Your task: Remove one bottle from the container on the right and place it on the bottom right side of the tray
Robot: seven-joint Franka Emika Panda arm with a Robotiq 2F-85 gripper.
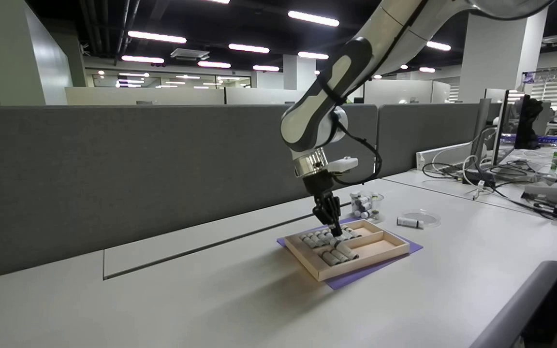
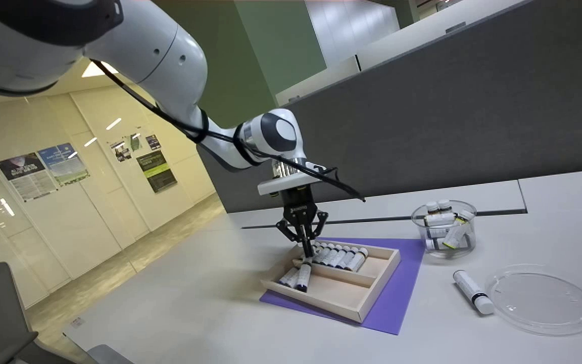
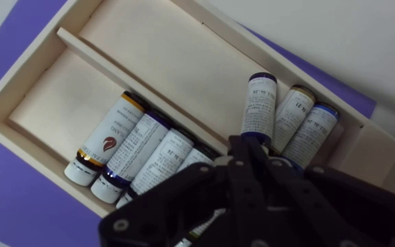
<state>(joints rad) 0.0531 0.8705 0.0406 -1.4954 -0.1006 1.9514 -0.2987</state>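
The jaws sit close together at the upper end of a tilted, white-labelled bottle (image 3: 260,106) in the wooden tray (image 3: 142,58); whether they pinch it, I can't tell.

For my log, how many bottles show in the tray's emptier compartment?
3 visible: a tilted bottle at the fingers, the middle bottle beside it, the end bottle beyond. More may be hidden.

The gripper (image 3: 249,143) screens parts of several bottles (image 3: 257,106) in the wrist view, whose top edge crops the tray (image 3: 50,92). Both exterior views cut off the arm (image 2: 170,71).
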